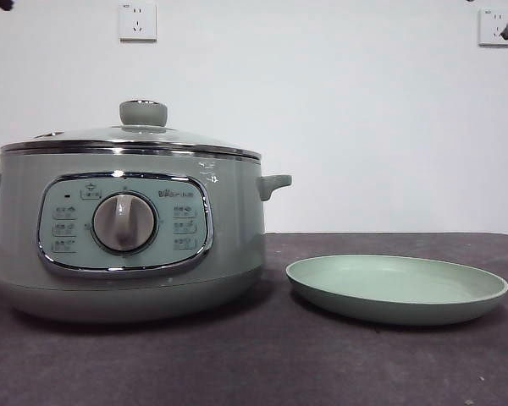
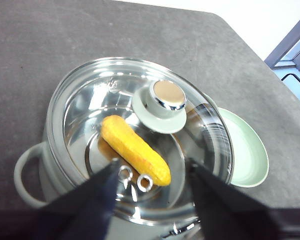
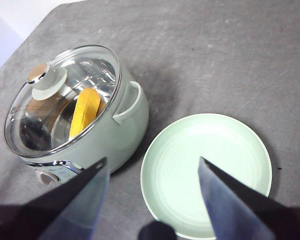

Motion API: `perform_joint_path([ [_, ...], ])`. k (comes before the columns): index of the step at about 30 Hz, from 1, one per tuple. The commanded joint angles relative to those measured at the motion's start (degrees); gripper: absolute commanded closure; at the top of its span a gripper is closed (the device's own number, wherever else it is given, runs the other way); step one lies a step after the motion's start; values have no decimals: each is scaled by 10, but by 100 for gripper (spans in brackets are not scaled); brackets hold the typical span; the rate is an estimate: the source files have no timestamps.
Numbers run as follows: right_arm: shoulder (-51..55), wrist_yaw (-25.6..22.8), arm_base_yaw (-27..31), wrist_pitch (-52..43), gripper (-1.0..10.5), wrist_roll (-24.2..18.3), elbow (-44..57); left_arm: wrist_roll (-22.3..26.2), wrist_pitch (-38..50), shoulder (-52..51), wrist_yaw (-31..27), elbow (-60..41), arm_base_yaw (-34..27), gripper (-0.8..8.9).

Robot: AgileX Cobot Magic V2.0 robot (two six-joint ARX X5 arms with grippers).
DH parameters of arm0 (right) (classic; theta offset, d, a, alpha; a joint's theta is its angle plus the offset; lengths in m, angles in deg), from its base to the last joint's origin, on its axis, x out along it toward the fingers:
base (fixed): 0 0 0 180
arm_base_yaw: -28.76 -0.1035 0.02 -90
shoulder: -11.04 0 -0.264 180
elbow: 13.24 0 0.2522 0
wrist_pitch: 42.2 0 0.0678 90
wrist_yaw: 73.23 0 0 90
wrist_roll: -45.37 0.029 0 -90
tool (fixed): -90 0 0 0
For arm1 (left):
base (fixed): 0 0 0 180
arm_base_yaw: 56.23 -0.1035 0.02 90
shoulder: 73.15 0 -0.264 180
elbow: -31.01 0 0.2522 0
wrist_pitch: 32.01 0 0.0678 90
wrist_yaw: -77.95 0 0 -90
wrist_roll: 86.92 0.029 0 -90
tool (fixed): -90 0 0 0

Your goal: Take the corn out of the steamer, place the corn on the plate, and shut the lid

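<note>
I am seeing the corn point(image 2: 135, 149) lying inside the steamer point(image 1: 127, 245) under the lid point(image 2: 140, 130), beside the plate point(image 1: 398, 290); left pincer point(image 2: 152, 175) and right pincer point(image 3: 152, 172) are hanging wide, empty.

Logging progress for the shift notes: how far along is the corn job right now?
Nothing looks done yet. The lid sits closed on the steamer, with the corn inside under the glass. The plate beside it holds nothing. The left gripper hangs open above the lid, the right gripper open above the plate. Lifting the lid, moving the corn and reclosing remain.
</note>
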Motion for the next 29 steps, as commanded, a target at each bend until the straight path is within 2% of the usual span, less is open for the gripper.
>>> perform_joint_path([
  [1, 0, -1, 0, -2, 621, 5, -2, 4, 23, 18, 4, 7, 8, 396],
  [4, 0, -1, -1, 0, 621, 9, -2, 4, 24, 53, -2, 32, 27, 396],
  [17, 0, -1, -1, 22, 622, 8, -2, 27, 24, 228, -120, 166, 157, 397],
  [29, 0, -1, -1, 23, 623, 8, -2, 40, 67, 327, -227, 176, 229, 405],
])
